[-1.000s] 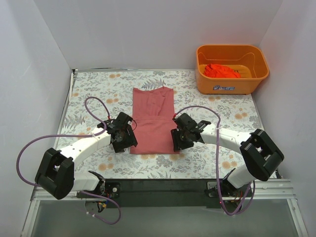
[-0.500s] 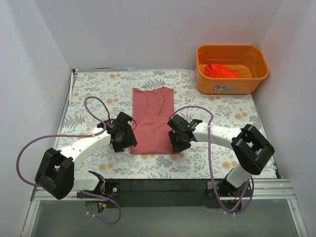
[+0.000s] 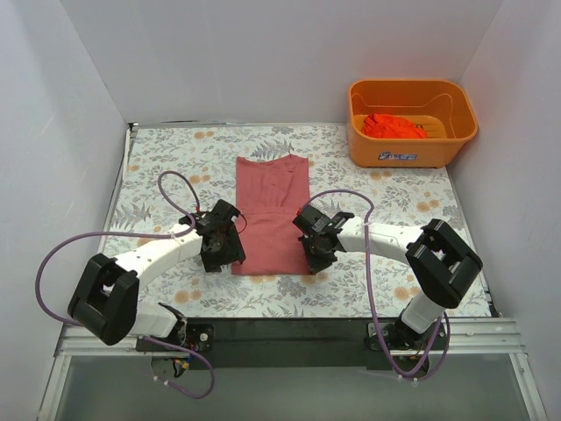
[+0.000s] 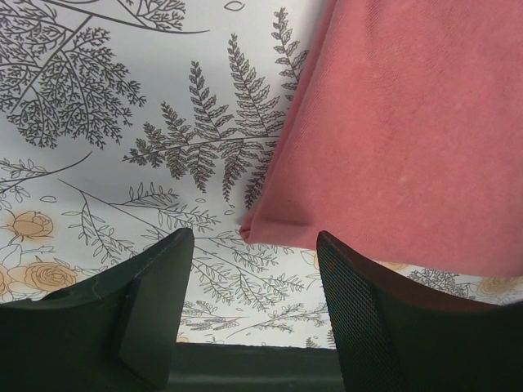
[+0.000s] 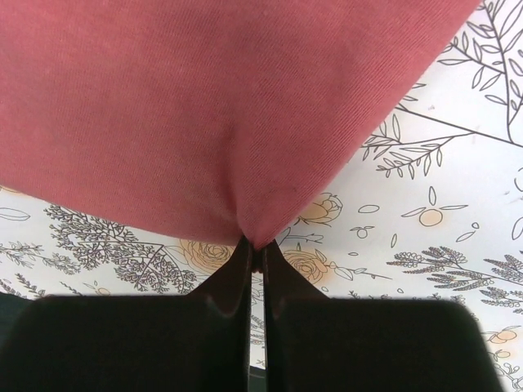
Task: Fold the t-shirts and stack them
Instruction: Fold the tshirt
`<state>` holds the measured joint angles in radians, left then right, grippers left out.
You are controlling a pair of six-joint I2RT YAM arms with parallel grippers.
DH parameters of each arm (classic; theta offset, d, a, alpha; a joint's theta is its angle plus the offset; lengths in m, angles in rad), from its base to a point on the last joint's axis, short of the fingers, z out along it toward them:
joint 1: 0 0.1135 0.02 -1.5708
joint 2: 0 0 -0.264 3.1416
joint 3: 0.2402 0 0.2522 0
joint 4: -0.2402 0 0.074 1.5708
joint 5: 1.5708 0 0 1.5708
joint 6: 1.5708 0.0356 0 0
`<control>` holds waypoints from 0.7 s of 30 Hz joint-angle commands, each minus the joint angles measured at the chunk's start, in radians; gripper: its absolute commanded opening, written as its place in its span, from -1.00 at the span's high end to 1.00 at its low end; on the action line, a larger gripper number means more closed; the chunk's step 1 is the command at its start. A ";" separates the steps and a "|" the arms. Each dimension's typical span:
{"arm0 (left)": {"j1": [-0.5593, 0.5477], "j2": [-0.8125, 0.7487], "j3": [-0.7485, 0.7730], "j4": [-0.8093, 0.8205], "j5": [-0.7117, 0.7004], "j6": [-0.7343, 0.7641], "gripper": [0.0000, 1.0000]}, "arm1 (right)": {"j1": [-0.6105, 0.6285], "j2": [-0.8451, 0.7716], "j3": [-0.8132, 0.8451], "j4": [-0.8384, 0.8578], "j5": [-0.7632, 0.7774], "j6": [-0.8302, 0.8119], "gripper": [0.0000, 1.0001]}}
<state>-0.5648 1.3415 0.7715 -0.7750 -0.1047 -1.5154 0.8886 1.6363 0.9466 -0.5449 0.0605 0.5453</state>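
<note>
A dusty pink-red t-shirt (image 3: 272,215) lies folded into a long strip on the floral table. My right gripper (image 3: 308,254) is shut on the shirt's near right corner; the cloth (image 5: 245,122) puckers up into the closed fingertips (image 5: 257,249). Over the near left corner (image 4: 249,231) my left gripper (image 3: 230,256) stands open, a finger on each side, not touching the cloth. A brighter orange-red t-shirt (image 3: 393,125) lies crumpled in the orange basket.
The orange plastic basket (image 3: 412,151) stands at the far right corner of the table. White walls close in the left, back and right sides. A dark rail (image 3: 289,329) runs along the near edge. Purple cables loop beside both arms.
My right gripper shut on the shirt's near right corner. The left gripper crept slightly toward the near left corner and stayed open.
</note>
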 commanded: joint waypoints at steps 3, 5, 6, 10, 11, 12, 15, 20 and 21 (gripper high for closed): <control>-0.020 0.027 0.054 0.008 -0.009 0.008 -0.21 | 0.015 0.060 -0.048 -0.086 0.028 -0.024 0.97; -0.027 0.042 0.061 0.008 -0.012 0.003 -0.21 | 0.015 0.057 -0.049 -0.084 0.027 -0.027 0.97; -0.032 0.048 0.061 0.011 -0.013 0.001 -0.21 | 0.016 0.057 -0.051 -0.078 0.025 -0.030 0.97; -0.041 0.082 0.072 0.010 -0.024 -0.002 -0.15 | 0.021 0.056 -0.052 -0.073 0.019 -0.034 0.97; -0.044 0.090 0.074 0.010 -0.024 -0.002 -0.07 | 0.023 0.059 -0.052 -0.072 0.019 -0.038 0.97; -0.044 0.102 0.075 0.010 -0.024 -0.002 -0.04 | 0.023 0.057 -0.051 -0.070 0.018 -0.036 0.97; -0.052 0.123 0.074 0.010 -0.024 -0.002 0.05 | 0.024 0.060 -0.052 -0.067 0.016 -0.038 0.97; -0.055 0.145 0.055 0.014 -0.015 -0.008 0.15 | 0.026 0.059 -0.052 -0.064 0.016 -0.041 0.97; -0.056 0.148 0.052 0.013 -0.012 -0.006 0.15 | 0.026 0.060 -0.051 -0.066 0.015 -0.042 0.97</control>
<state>-0.6147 1.4910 0.8185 -0.7727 -0.1055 -1.5177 0.8928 1.6363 0.9466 -0.5419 0.0608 0.5198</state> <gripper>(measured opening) 0.429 0.041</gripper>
